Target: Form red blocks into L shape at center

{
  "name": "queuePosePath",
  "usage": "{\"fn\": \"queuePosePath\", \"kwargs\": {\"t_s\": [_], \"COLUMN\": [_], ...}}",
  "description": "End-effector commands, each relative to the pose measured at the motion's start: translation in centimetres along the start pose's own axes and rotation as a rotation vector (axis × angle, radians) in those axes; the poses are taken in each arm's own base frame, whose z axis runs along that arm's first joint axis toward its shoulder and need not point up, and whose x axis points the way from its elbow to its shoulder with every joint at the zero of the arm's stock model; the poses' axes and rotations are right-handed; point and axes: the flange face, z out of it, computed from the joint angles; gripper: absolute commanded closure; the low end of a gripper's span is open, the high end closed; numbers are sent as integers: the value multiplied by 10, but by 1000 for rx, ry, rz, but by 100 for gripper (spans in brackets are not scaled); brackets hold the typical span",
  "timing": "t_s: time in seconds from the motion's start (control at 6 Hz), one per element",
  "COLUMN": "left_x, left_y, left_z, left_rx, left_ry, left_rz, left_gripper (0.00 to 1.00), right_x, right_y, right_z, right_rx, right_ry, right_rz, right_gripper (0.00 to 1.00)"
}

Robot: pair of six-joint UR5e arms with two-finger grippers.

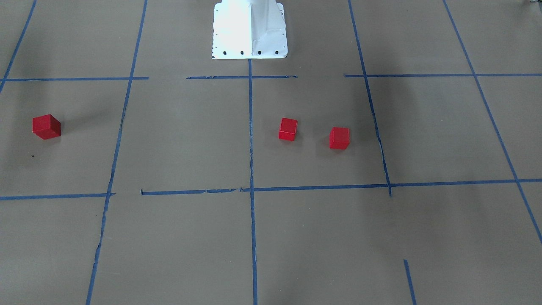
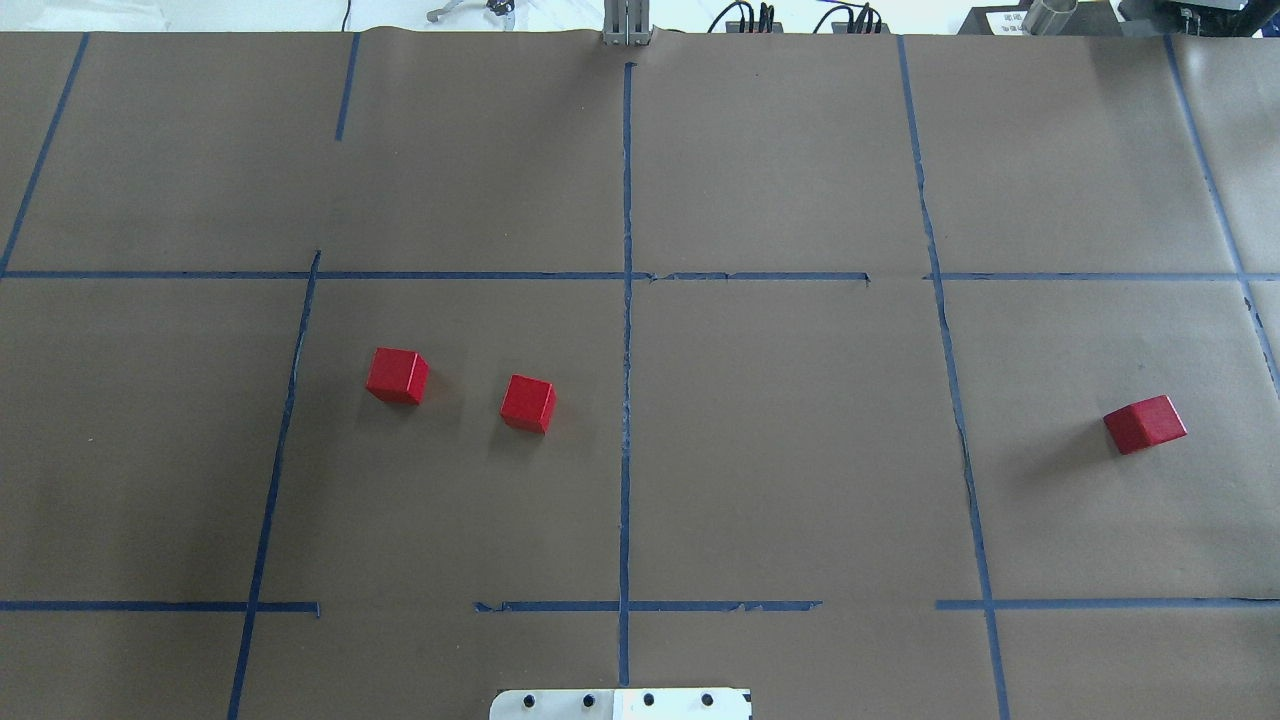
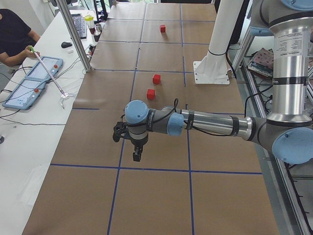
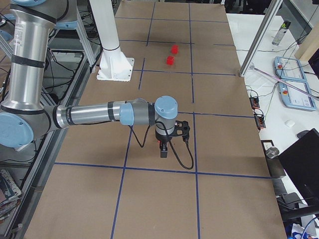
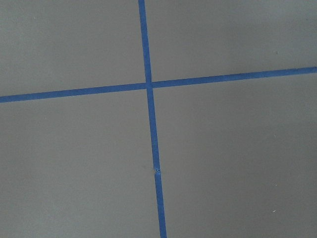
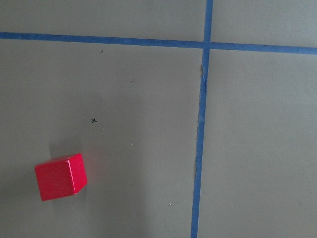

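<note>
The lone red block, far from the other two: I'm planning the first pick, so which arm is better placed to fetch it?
Right. The lone block lies on the robot's right side, and the right wrist camera sees it; the left wrist camera shows only tape lines.

A robotics lab, a test cell rather than a workshop floor. Brown paper (image 2: 800,450) ruled into squares with blue tape (image 2: 626,400) covers the whole work area. A white bolted base (image 1: 250,29) stands at twelve o'clock in the front-facing view. An industrial arm (image 3: 210,122) in silver and pale blue reaches across the grid. In the left-side view, at ten o'clock, an operator (image 3: 12,36) sits at a white bench (image 3: 29,127) with teach pendants (image 3: 41,71) bearing red stop buttons — a keyboard (image 3: 80,27) lies at eleven, beside an aluminium post (image 3: 73,34). Cables (image 2: 750,20) trail along the overhead view's twelve o'clock edge.
</note>
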Motion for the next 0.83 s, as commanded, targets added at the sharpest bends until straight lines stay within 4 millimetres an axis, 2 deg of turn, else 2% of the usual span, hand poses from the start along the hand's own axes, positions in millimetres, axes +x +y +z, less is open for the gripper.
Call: {"fn": "queuePosePath", "kwargs": {"t_s": [0.0,0.67], "left_x": [0,-2], "left_y": [11,18], "left_z": [-1,1], "left_rx": [18,13], "left_ry": [4,3], "left_rz": [13,6], "left_gripper": [0,0], "right_x": [0,-7], "right_y": [0,2], "right_z": [0,-6], "right_rx": [1,13], "right_ry": [-2,-2], "right_rz": [2,-15], "right_gripper": [0,0]}}
